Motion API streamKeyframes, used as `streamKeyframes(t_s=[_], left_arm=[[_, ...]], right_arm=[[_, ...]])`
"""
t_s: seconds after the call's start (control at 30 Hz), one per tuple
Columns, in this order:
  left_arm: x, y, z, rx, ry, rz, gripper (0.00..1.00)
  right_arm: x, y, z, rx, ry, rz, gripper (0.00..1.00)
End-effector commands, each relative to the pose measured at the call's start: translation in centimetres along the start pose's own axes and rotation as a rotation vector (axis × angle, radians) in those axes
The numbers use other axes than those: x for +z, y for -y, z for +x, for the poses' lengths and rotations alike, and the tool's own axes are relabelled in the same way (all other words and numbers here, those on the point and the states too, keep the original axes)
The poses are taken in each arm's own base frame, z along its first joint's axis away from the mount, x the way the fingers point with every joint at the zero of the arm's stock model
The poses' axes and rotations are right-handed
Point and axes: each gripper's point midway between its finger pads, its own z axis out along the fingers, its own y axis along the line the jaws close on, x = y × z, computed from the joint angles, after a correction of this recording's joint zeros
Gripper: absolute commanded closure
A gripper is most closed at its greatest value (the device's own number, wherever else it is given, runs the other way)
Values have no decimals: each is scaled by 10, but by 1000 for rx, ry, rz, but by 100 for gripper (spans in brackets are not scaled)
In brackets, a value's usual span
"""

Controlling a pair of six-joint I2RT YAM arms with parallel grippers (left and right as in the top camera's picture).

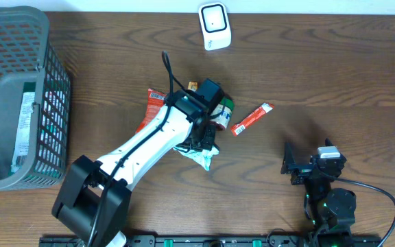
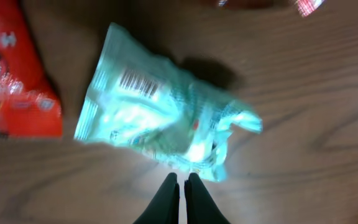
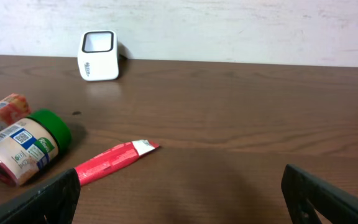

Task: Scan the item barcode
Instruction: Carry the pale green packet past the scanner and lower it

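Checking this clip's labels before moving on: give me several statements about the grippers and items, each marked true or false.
1. The left gripper is shut. True.
2. The right gripper holds the red stick packet. False: it is open and empty, and the stick lies on the table.
3. The scanner stands near the table's far edge, apart from the items. True.
4. The pale green packet lies barcode down. False: its barcode faces up.
5. The green-lidded jar stands upright. False: it lies on its side.
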Motion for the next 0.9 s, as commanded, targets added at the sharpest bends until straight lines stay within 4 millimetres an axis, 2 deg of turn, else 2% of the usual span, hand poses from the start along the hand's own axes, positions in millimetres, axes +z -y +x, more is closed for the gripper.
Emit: streamKeyframes(t_s=[0.0,0.3,0.5,0.63,0.67,0.73,0.8,0.87], left_arm=[[4,3,5,19,13,8,92],[31,2,11,12,34,19,90],[56,-3,16,-8,62,34,83],[66,-9,27,-44,39,23,71],[68,-10,30,-48,31,20,64],[70,-13,34,-49,17,13,44],[70,-13,36,-49,13,10,34],[68,-12,33,-34,20,14,28]], right_arm=[[0,3,1,14,-3,14,1],[0,3,1,14,-4,14,1],[0,3,1,14,-4,14,1],[0,3,1,14,-4,14,1],[0,3,1,14,-3,14,1],[0,3,1,14,-3,14,1],[0,3,1,14,-3,14,1],[0,3,1,14,-4,14,1]])
